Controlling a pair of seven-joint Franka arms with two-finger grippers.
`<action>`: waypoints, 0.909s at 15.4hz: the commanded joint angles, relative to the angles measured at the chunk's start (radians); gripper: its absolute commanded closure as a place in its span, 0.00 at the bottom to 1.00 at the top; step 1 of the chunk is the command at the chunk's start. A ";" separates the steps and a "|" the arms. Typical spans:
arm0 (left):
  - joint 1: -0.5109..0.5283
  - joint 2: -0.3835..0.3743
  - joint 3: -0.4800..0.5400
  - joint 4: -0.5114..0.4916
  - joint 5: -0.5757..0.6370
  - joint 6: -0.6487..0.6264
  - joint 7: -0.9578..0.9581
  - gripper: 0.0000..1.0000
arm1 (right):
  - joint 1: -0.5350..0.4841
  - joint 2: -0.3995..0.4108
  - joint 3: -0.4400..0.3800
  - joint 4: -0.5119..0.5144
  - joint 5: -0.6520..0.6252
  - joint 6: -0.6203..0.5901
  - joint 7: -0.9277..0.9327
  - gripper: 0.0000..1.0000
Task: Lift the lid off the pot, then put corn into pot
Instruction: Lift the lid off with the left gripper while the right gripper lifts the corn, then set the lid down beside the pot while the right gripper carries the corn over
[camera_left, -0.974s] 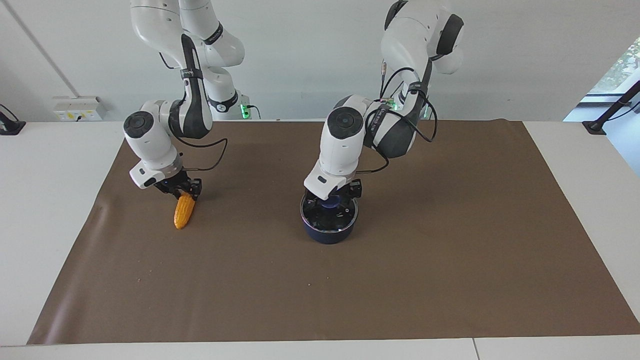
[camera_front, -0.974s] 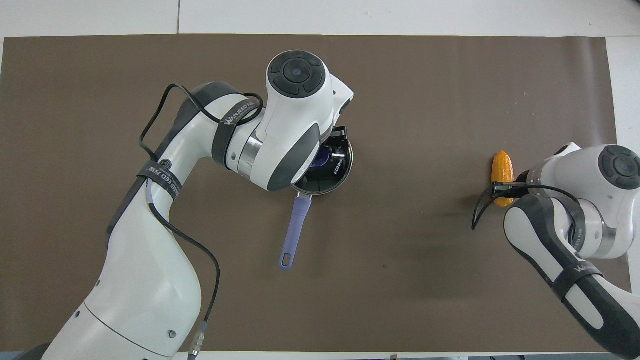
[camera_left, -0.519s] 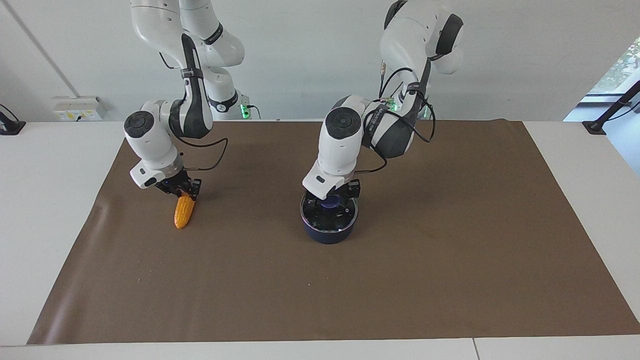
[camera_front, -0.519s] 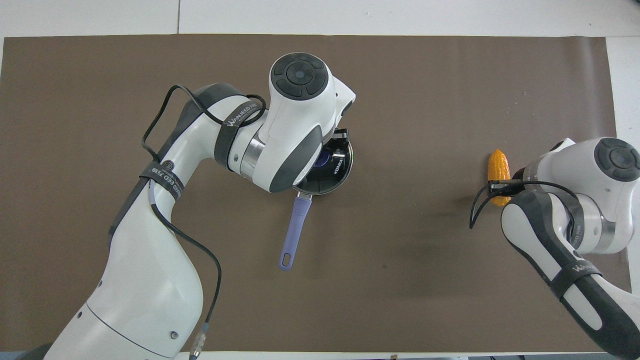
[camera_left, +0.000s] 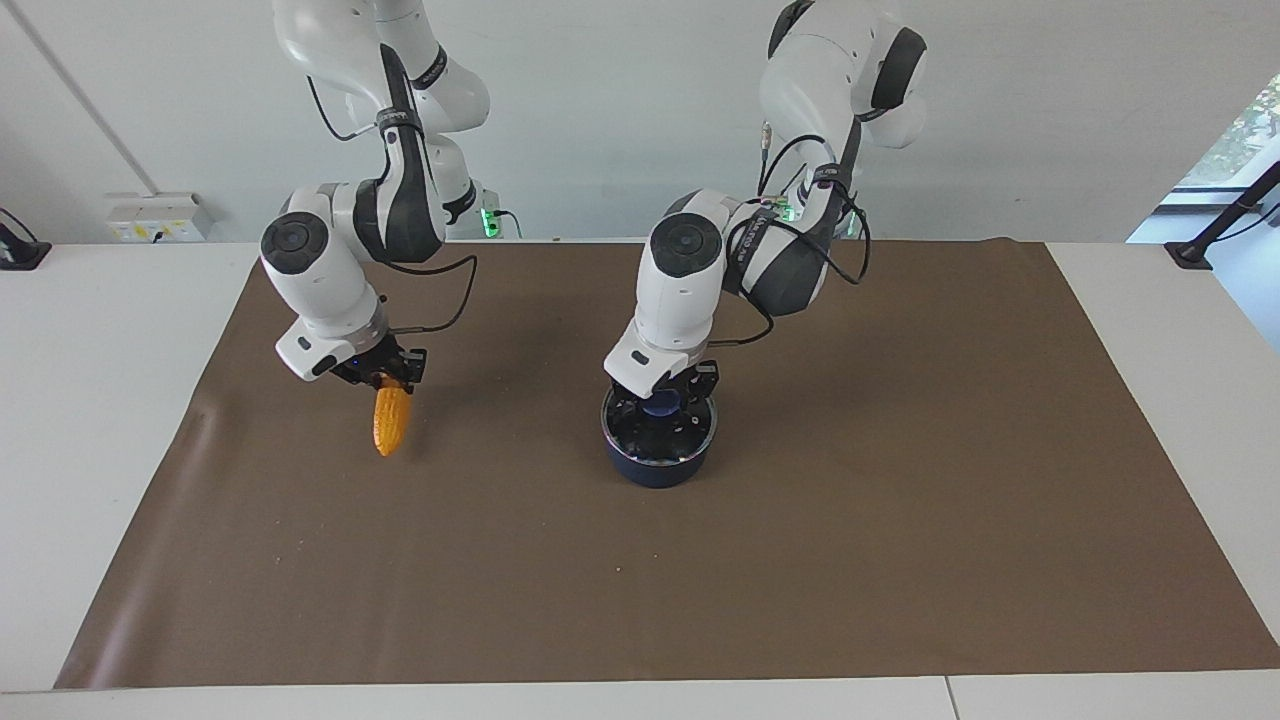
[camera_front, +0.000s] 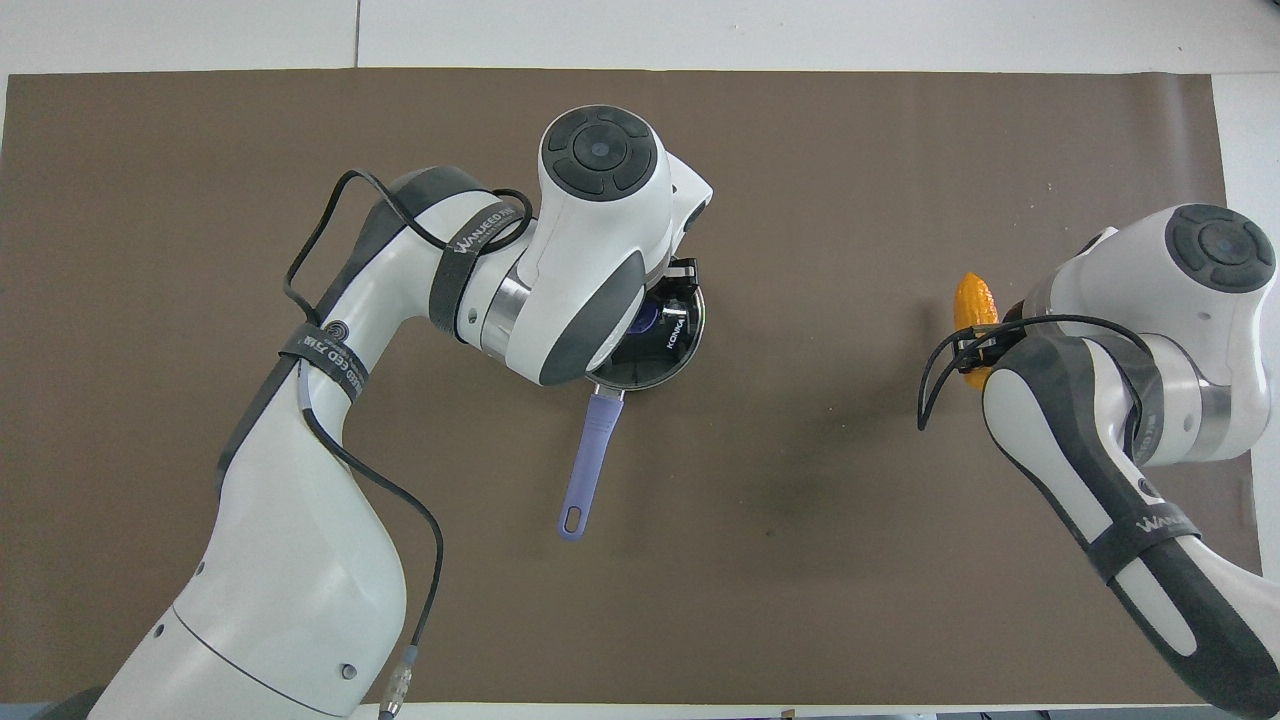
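Note:
The navy pot (camera_left: 655, 468) stands mid-mat, its light blue handle (camera_front: 590, 465) pointing toward the robots. The glass lid (camera_left: 650, 437) lies on the pot; it also shows in the overhead view (camera_front: 652, 368). My left gripper (camera_left: 660, 397) is down on the lid, shut around its blue knob (camera_left: 660, 405). My right gripper (camera_left: 385, 382) is shut on the thick end of the yellow-orange corn (camera_left: 390, 428) and holds it roughly level in the air, over the mat toward the right arm's end. The corn also shows in the overhead view (camera_front: 973, 303).
A brown mat (camera_left: 900, 500) covers the white table (camera_left: 100, 400). A wall socket box (camera_left: 155, 215) sits at the table's edge by the right arm's base. Nothing else stands on the mat.
My right gripper has lifted the corn off the mat and carried it a little toward the pot. My left gripper has stayed on the lid's knob; the lid is still on the pot.

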 joint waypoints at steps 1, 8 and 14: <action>-0.017 -0.024 0.020 0.021 -0.024 -0.056 -0.009 1.00 | -0.005 0.018 0.004 0.031 0.008 -0.032 0.014 1.00; 0.049 -0.180 0.031 0.049 -0.060 -0.247 0.000 1.00 | 0.063 0.048 0.008 0.175 0.010 -0.154 0.095 1.00; 0.343 -0.300 0.030 -0.004 -0.060 -0.346 0.302 1.00 | 0.321 0.150 0.010 0.475 0.071 -0.262 0.381 1.00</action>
